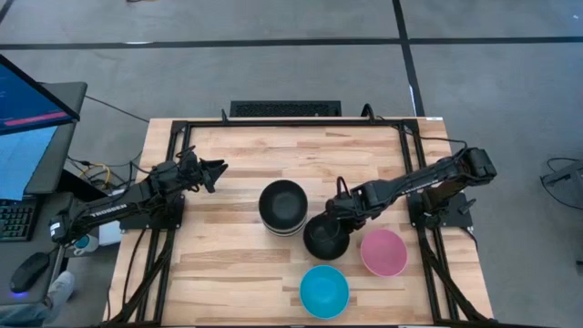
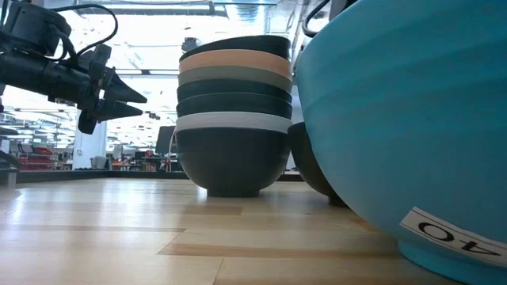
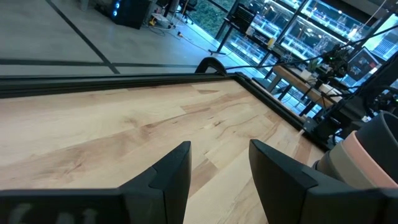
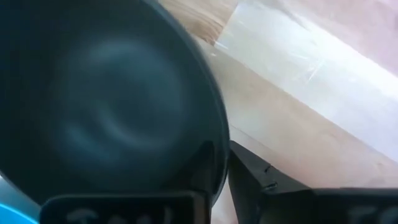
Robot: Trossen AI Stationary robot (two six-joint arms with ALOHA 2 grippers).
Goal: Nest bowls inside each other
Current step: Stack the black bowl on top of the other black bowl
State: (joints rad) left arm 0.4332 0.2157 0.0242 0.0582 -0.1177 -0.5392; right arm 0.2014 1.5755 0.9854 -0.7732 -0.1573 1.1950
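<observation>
Right fingers (image 1: 339, 221) pinched on rim of black bowl (image 1: 325, 237), just beside the stack (image 1: 281, 207). Left fingers (image 1: 215, 173) parted, empty, away from stack. Thin rim grip: may slip when lifted.

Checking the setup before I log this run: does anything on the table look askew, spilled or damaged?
The top black bowl of the stack sits askew. The rest of the stack sits upright, and the black bowl, pink bowl and blue bowl rest upright on the table.
</observation>
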